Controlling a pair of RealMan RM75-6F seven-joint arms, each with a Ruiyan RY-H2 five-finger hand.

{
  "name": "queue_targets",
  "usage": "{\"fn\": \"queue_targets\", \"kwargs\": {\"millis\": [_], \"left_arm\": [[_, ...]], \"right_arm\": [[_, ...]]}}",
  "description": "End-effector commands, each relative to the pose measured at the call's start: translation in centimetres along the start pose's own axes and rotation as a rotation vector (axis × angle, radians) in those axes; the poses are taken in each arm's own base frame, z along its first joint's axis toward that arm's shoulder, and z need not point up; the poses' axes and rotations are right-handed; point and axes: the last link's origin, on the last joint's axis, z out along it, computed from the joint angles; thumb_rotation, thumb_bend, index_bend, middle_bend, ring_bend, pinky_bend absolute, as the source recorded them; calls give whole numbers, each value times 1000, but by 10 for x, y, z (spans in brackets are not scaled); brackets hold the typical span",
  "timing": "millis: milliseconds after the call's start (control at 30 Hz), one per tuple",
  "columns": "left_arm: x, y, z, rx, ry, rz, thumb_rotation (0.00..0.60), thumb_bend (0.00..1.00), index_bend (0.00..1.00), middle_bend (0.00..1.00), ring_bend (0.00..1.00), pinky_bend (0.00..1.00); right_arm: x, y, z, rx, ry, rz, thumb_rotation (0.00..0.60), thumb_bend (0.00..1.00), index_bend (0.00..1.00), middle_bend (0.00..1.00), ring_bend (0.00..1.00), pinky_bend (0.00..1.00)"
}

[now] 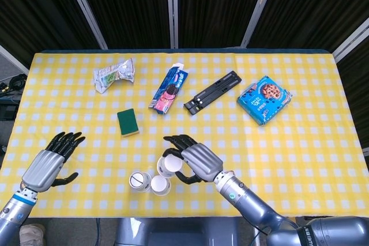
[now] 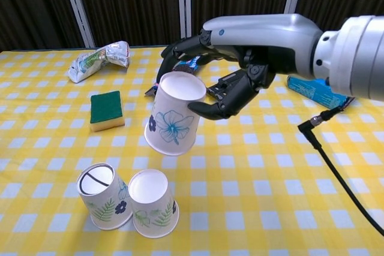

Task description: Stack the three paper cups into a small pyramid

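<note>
From the head view, two paper cups [image 1: 149, 182] were seen upside down and touching, side by side, near the front edge of the bench [image 1: 300, 142]. That base looked done. A third cup [image 1: 169, 165] was held in the right robot hand [image 1: 193, 163], just behind the pair. The left robot hand [image 1: 51, 162] was seen far off to the side, fingers spread, with nothing in it.

From the chest view, the third cup [image 2: 173, 113] was seen up in the air, tilted, gripped by the right robot hand [image 2: 231, 70] above and behind the two paper cups [image 2: 129, 201]. The top of the pyramid was not yet placed.
</note>
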Motion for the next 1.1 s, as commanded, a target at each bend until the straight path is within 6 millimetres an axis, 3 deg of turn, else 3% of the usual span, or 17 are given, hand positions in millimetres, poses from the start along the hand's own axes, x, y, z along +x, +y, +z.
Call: {"fn": "queue_targets", "kwargs": {"millis": [33,533,1100], "left_arm": [[0,0,1,0,-3,2,600,250,0,0,0,0],[0,-1,0,3,-14,1,600,251,0,0,0,0],[1,-2,2,10,-15,-3,600,250,0,0,0,0]], "right_arm": [[-6,-2,1,13,-14,13,600,378,422,41,0,0],[-33,-23,24,62,-43,24,600,376,429,43,0,0],[-42,-29,26,69,-53,22,600,376,429,43,0,0]]}}
